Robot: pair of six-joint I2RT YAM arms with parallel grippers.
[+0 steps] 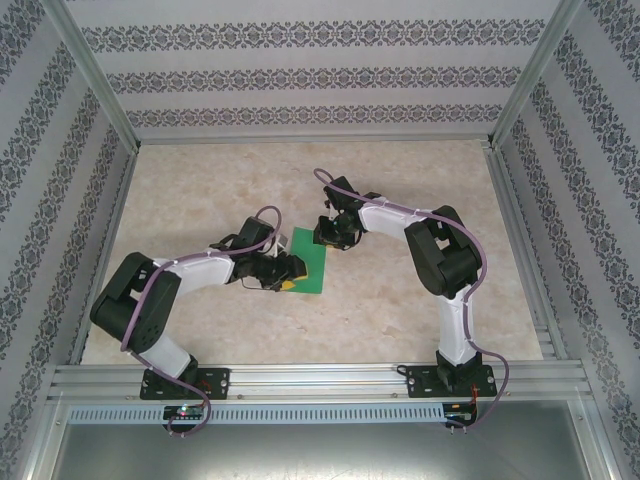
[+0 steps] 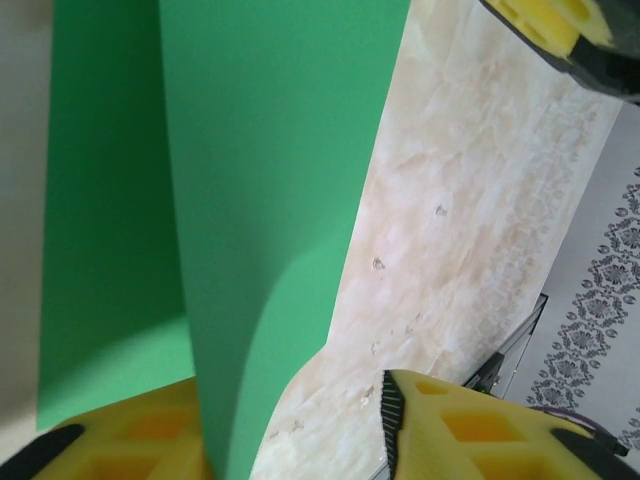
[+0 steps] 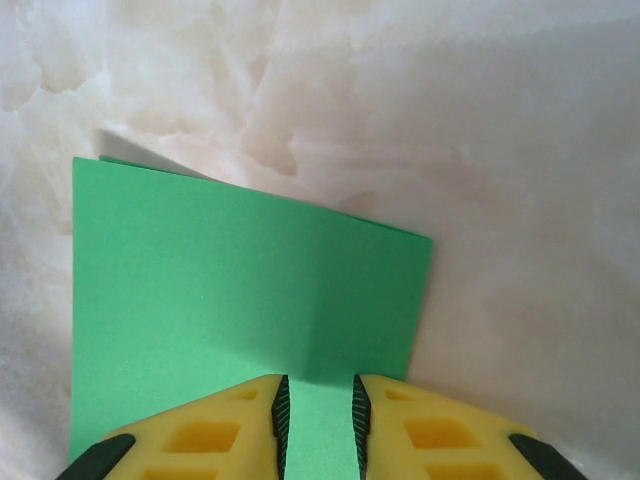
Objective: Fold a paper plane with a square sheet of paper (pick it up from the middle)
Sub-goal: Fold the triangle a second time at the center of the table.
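Table (image 1: 200,200): big, pale and stony-looking. The paper lies near the middle of it, between the two arms.
Left arm (image 1: 190,270): bends in from the left and reaches to the near left edge of the paper.
Right arm (image 1: 440,250): bends in from the right and reaches to the far right corner of the paper.
Square sheet of paper (image 1: 312,268): bright green, and it looks longer than it is wide, so I think it is folded in half. One layer curls up off the other in the left wrist view.
Left gripper (image 2: 300,410): its jaws stand wide apart. The curled layer leans on one yellow finger (image 2: 130,440), but nothing is squeezed.
Right gripper (image 3: 318,400): its jaws are a small way apart, right at the paper's edge. Green shows in the gap. It does not look like a pinch (the paper is much thinner than the gap).
Fold line: it is soft and not pressed flat yet, I think.
Paper plane: not made yet. The first fold is about all that looks done. The pointed nose, the wings and the sharp middle crease are all left to do.
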